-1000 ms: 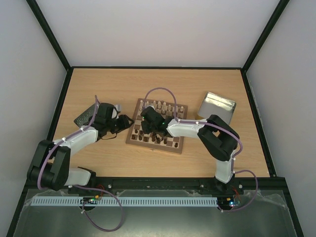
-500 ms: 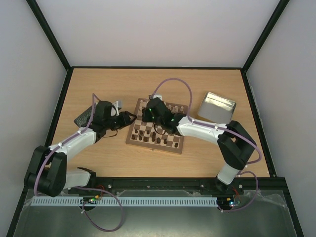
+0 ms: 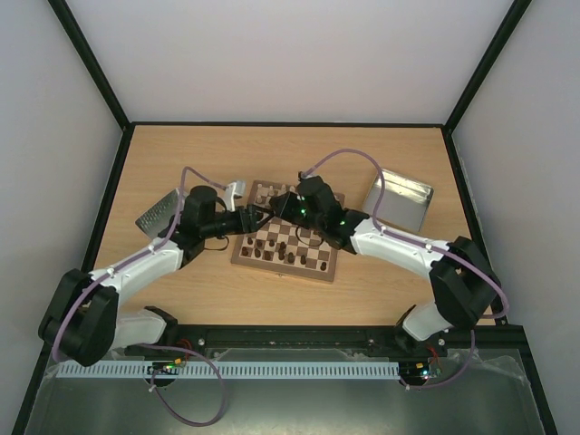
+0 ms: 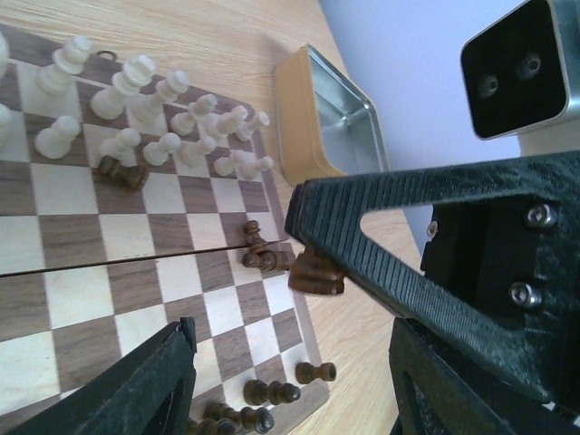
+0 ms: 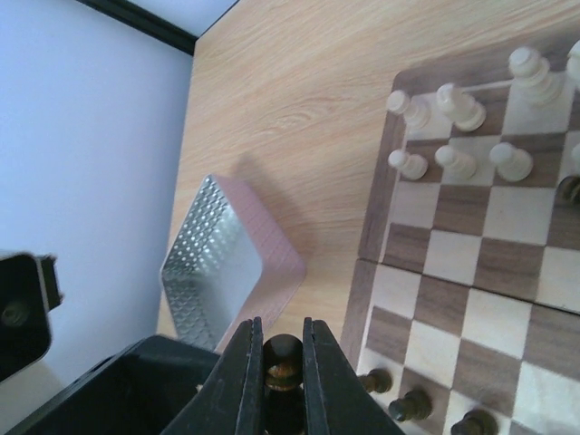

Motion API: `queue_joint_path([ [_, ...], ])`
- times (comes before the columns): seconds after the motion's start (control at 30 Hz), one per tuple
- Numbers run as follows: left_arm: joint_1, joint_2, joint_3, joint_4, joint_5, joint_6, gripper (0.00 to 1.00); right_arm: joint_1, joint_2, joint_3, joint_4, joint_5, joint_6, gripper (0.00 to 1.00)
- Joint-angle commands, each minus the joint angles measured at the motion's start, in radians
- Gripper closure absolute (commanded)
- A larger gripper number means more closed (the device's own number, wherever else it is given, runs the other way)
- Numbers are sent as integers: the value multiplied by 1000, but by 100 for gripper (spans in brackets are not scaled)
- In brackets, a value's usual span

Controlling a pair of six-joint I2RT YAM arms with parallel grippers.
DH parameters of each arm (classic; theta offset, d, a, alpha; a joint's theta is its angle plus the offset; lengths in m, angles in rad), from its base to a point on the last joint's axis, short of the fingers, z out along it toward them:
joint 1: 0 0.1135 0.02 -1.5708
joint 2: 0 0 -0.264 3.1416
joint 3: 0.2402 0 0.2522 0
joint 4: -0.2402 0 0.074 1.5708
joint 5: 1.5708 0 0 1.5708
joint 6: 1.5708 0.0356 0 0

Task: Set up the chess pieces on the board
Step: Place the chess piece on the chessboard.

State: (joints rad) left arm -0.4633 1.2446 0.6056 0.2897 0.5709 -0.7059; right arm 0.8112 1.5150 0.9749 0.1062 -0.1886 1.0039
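My right pincer (image 5: 281,352) clenched on dark brown piece (image 5: 283,358). Piece upright between fingers, seen against table strip between left tin (image 5: 217,263) and board (image 5: 489,272) border. My left pincer (image 4: 240,272) released, jaws wide apart, low over board's left side, grasping nothing. Cream pieces (image 4: 136,82) crowd far rows, mostly upright. Dark pieces (image 4: 263,258) scattered on near half, several toppled, a few along near edge. Second tin (image 3: 399,199) right of board, well apart.
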Motion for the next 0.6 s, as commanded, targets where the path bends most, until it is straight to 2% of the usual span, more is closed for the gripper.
queue_joint_path([
  [0.0, -17, 28, 28, 99, 76, 6, 40, -2, -50, -26, 34, -72, 65, 97],
  [0.27, -29, 46, 62, 96, 99, 4, 61, -4, -81, -43, 43, -128, 84, 97],
  [0.57, -29, 38, 89, 78, 93, 66, 74, -4, -96, -61, -3, -184, 2, 97],
])
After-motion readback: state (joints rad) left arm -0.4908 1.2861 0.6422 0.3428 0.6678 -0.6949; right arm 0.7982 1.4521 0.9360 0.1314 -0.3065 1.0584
